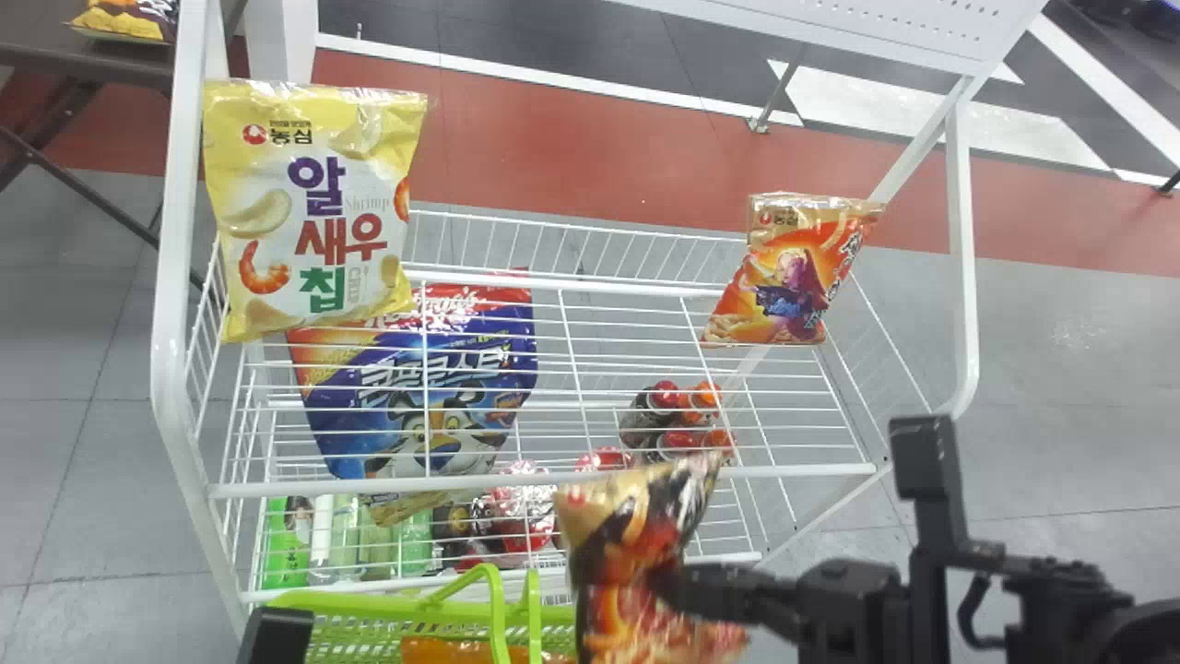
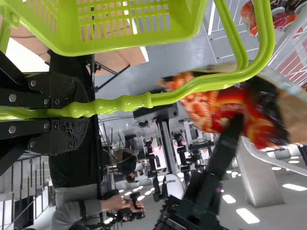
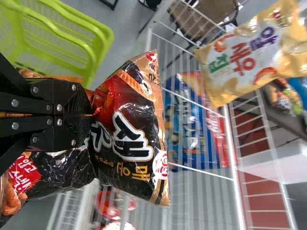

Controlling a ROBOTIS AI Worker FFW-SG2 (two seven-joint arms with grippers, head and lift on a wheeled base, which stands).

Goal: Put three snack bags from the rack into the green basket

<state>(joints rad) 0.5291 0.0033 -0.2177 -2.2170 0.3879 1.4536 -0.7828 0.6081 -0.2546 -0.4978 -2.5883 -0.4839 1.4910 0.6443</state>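
Right gripper (image 3: 91,115): clenched across the middle of a black snack bag (image 3: 129,143), film creased at the pinch. Left gripper (image 2: 88,109): closed round the handle (image 2: 124,102) of the green basket (image 2: 124,43). In the head view, the held bag is at the basket's right end; an orange packet (image 1: 461,651) lies inside. Handling, estimated: light, puffy, slick film; brittle contents, so grip modestly and lower before release. On the rack (image 1: 553,482), a yellow bag (image 1: 318,212) and an orange bag (image 1: 793,286) stand upright; top seams look best for gripping.
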